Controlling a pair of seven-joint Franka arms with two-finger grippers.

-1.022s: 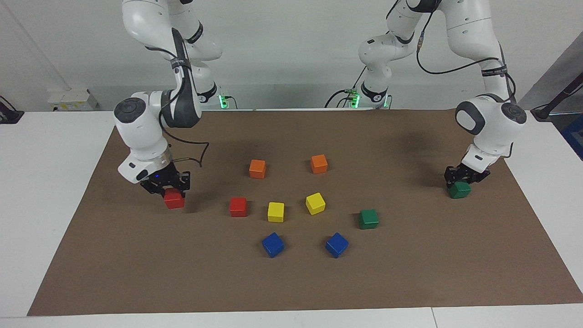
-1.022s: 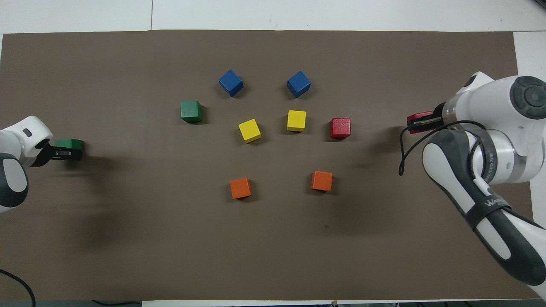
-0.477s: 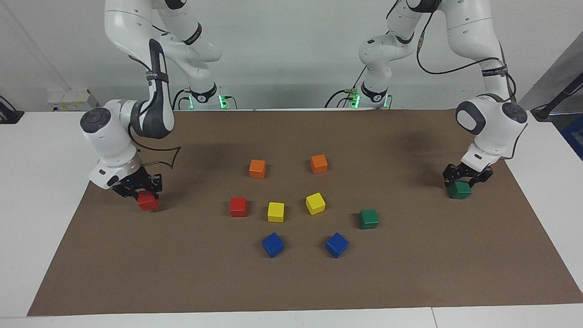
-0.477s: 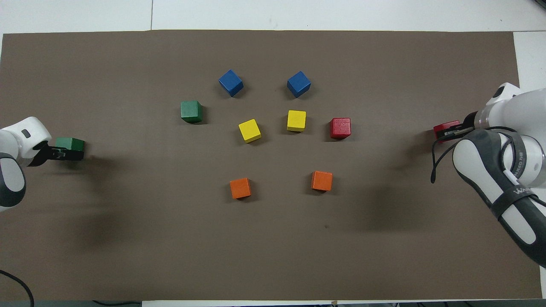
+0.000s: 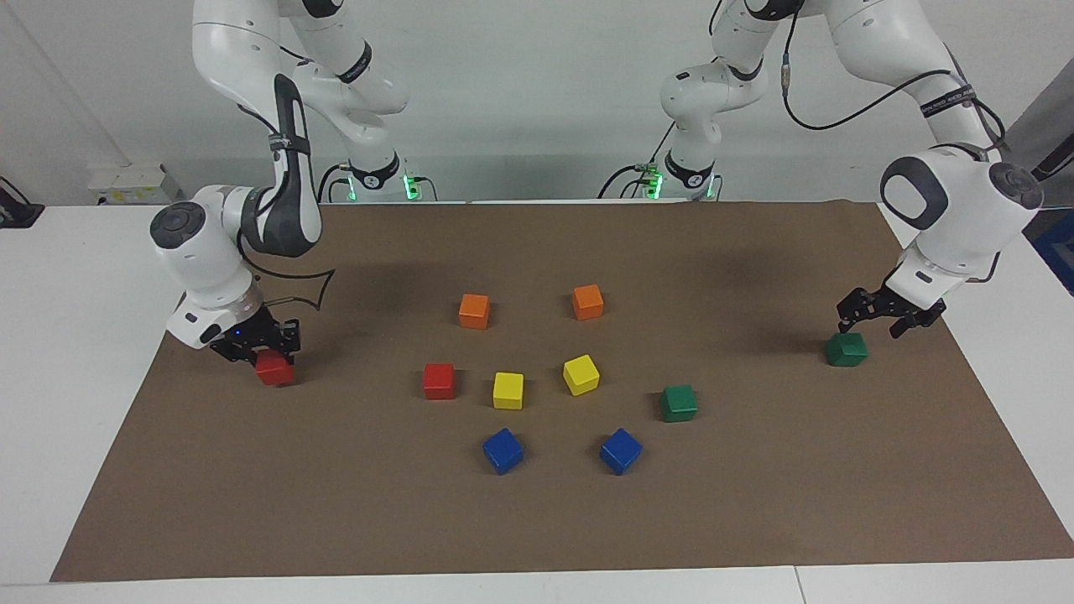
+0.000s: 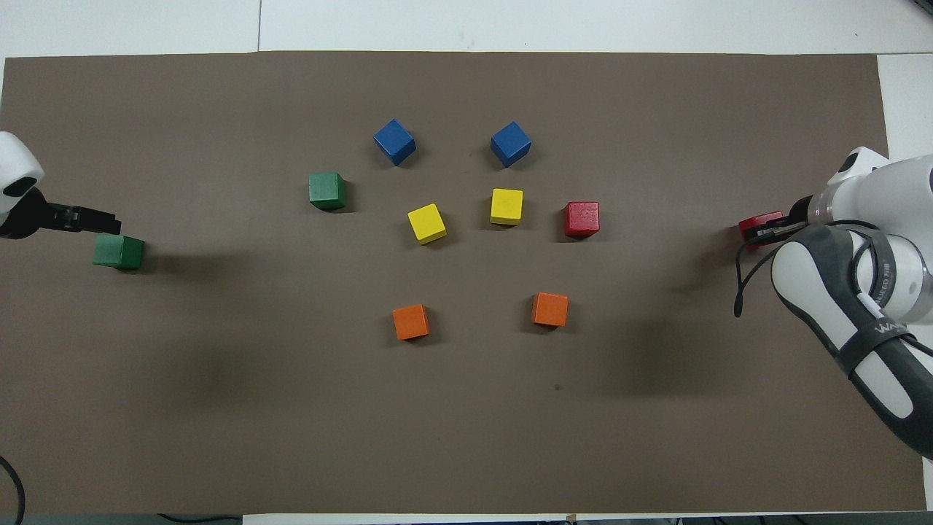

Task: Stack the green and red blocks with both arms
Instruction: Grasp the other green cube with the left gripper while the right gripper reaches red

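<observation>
Your right gripper point(image 5: 256, 346) clamps a red block point(image 5: 274, 368); your left gripper point(image 5: 878, 313) hangs spread, empty.

The red block is held just above the mat point(image 5: 537, 520) at the right arm's end. The left gripper hangs above a green block point(image 5: 846, 349) lying free.

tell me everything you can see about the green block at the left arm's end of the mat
The green block is a small dark green cube with a smooth, slightly glossy look. It sits flat on the brown mat near the left arm's end, alone. Nothing grips it: the left gripper is open just above it, clear of it. The other green block lies toward the middle.
</observation>
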